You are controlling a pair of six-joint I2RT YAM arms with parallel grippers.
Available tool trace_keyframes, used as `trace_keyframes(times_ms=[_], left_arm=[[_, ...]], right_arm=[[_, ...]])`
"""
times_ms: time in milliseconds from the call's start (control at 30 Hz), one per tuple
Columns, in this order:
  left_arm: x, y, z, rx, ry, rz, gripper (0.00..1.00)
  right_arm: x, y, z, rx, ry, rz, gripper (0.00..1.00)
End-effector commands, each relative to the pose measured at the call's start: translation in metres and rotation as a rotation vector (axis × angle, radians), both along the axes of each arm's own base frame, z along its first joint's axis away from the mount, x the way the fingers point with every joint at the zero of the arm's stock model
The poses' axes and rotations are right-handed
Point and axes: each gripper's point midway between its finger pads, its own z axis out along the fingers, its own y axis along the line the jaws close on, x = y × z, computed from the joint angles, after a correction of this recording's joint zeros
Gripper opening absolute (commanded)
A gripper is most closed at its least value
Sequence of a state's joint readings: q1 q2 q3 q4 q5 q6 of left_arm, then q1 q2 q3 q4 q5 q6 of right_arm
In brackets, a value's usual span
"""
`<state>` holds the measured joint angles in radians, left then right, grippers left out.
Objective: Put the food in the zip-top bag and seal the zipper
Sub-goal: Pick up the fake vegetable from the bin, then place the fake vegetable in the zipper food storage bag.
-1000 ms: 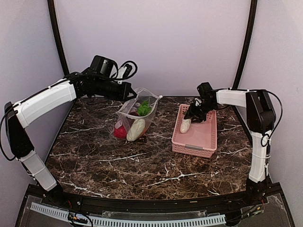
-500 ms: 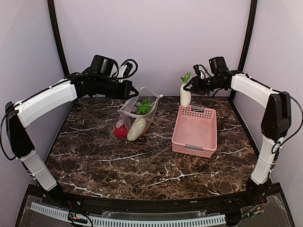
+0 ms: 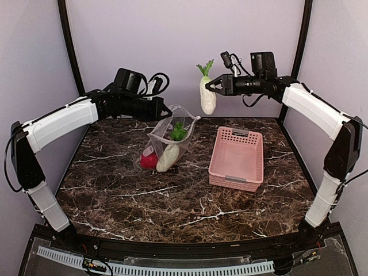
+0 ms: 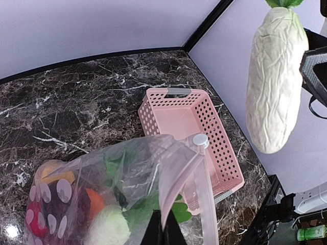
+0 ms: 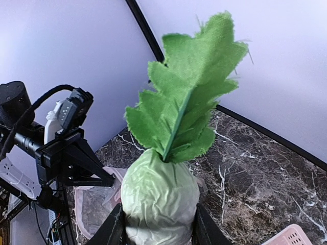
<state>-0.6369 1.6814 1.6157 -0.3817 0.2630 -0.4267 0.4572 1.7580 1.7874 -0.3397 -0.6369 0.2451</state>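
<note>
Above the marble table point(image 3: 172, 201), the right arm point(image 3: 310, 106) stretches level toward the left, right gripper point(image 3: 211, 86) clamped on the white radish point(image 3: 207, 98), which hangs in clear air between pink basket point(image 3: 237, 158) and zip-top bag point(image 3: 172, 135). The left arm point(image 3: 57, 123) bends in from the left, left gripper point(image 3: 162, 109) pinched on the bag's raised mouth edge; more food point(image 3: 167, 158) lies inside

Bright, even light — soft shadows, sharp
</note>
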Motion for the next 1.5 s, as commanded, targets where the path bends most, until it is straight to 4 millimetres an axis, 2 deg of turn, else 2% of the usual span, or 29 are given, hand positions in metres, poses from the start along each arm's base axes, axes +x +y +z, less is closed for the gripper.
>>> trace_keyframes(times_ms=[0,133,333,633,767,900,1100,1200,1300,1467], left_arm=[[0.004,0.0,0.017,-0.035,-0.019,0.021,0.01],[0.006,0.006,0.02,-0.05,-0.013,0.068,0.01],[0.014,0.008,0.031,-0.184,0.01,0.168,0.01],[0.025,0.01,0.05,-0.396,0.038,0.283,0.01],[0.03,0.016,0.051,-0.436,0.041,0.339,0.01],[0.035,0.019,0.061,-0.528,0.029,0.374,0.02],[0.038,0.017,0.058,-0.547,0.047,0.383,0.01],[0.037,0.021,0.058,-0.554,0.044,0.398,0.01],[0.037,0.024,0.059,-0.567,0.034,0.408,0.01],[0.038,0.031,0.057,-0.571,0.027,0.431,0.01]], right_arm=[[-0.008,0.024,0.028,0.049,-0.077,0.051,0.08],[-0.008,0.042,0.034,0.055,-0.089,0.041,0.08],[0.003,0.059,0.031,0.033,-0.104,-0.031,0.09],[0.023,0.065,0.022,-0.005,-0.083,-0.164,0.09],[0.02,0.072,0.017,-0.027,-0.08,-0.185,0.09],[0.015,0.081,0.005,-0.076,-0.078,-0.223,0.09],[0.006,0.095,-0.011,-0.112,-0.057,-0.231,0.12],[0.001,0.102,-0.026,-0.126,-0.025,-0.221,0.13],[-0.007,0.111,-0.04,-0.15,-0.016,-0.2,0.16],[-0.015,0.117,-0.044,-0.159,-0.012,-0.177,0.38]])
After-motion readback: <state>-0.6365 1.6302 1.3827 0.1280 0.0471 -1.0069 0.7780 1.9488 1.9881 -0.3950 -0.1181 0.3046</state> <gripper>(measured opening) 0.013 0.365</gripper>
